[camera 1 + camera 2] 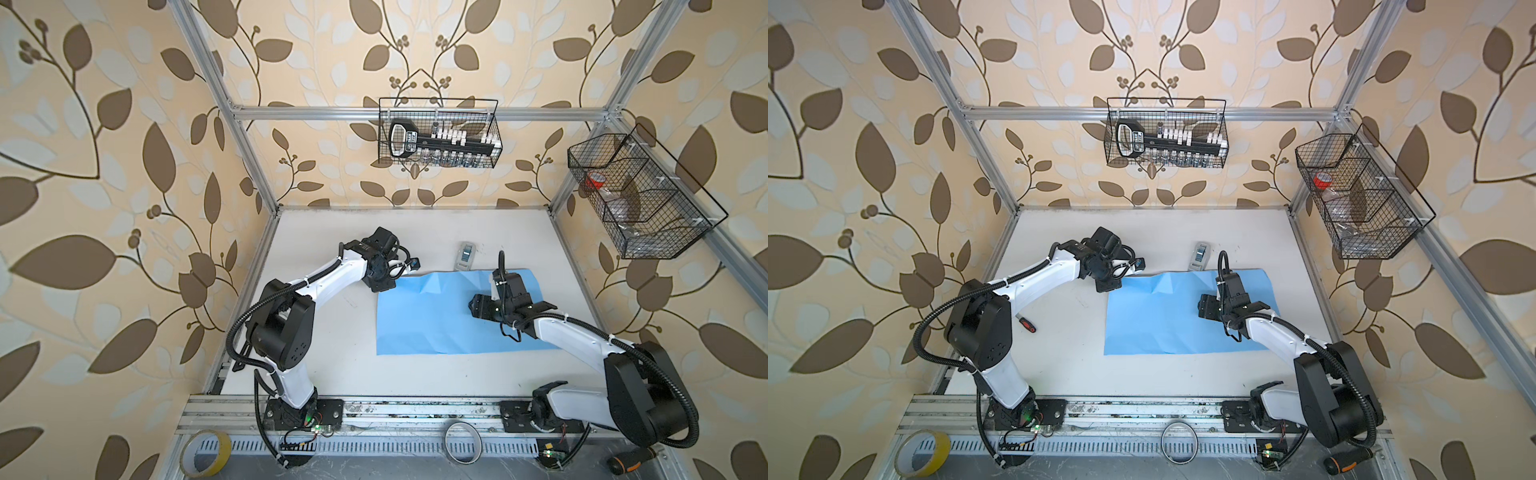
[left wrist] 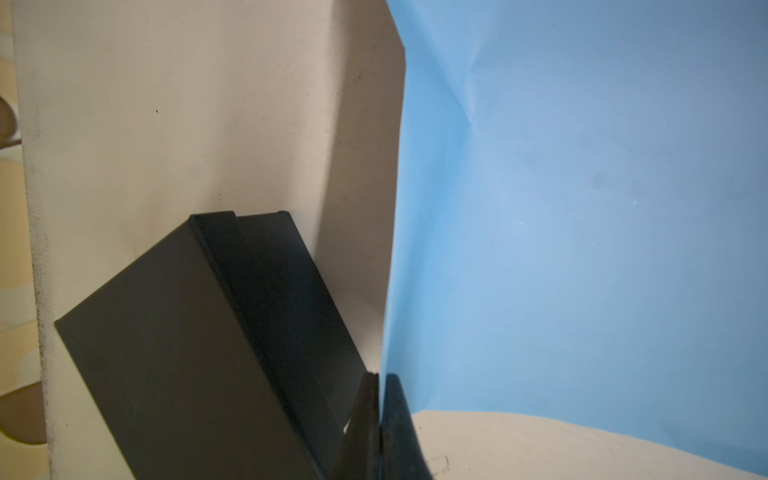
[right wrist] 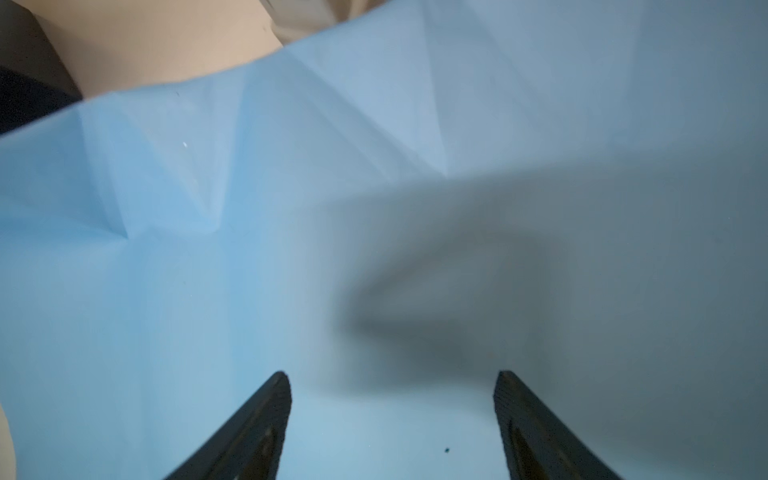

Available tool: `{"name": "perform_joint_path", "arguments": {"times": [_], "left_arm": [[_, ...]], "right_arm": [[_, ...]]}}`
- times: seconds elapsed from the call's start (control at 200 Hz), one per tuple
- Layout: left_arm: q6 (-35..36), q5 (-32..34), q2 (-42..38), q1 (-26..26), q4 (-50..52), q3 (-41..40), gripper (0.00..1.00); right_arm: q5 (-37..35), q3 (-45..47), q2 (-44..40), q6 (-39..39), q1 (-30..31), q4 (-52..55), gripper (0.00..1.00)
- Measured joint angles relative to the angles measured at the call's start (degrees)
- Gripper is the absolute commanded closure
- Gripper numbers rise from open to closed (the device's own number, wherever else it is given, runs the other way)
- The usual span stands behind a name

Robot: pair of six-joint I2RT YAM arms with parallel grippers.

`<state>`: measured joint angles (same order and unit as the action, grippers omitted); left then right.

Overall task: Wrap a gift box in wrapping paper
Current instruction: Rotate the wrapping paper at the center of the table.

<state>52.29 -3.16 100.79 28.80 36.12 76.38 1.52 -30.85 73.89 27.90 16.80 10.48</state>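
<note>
L hand [image 2: 381,386] seemingly pinches wrapping paper [image 2: 582,228] edge, gift box [image 2: 187,353] beside.

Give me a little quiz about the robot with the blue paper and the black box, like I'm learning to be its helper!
1. True or false: the black box sits on top of the blue paper.
2. Which hand is open? A: the left hand. B: the right hand.
3. Fill the gap: the left hand is pinching the edge of the ___.

Key
1. False. The box rests on the table, beside the paper.
2. B. It is above the paper with its fingers wide apart.
3. Blue paper.
</note>
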Motion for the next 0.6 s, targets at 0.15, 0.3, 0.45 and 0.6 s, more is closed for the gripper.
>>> {"name": "perform_joint_path", "arguments": {"times": [0.15, 0.3, 0.45, 0.6], "left_arm": [[-2.38, -1.14, 1.11, -0.04, -1.44, 0.0, 0.71], [-8.66, -2.23, 0.02, -0.72, -5.31, -0.31, 0.43], [-21.0, -4.09, -7.23, -2.71, -13.68, -5.7, 0.18], [-38.56, -1.42, -19.21, -5.38, -22.88, -14.97, 0.07]], "right_arm": [[1.81, 3.06, -1.79, 1.03, 0.02, 0.35, 0.28], [3.26, 4.42, -3.04, 2.12, 1.92, -0.55, 0.33], [5.27, 4.5, -2.32, 2.05, 4.76, -1.73, 0.38], [6.01, 3.63, -2.25, 0.07, 5.77, -0.13, 0.35]]}}
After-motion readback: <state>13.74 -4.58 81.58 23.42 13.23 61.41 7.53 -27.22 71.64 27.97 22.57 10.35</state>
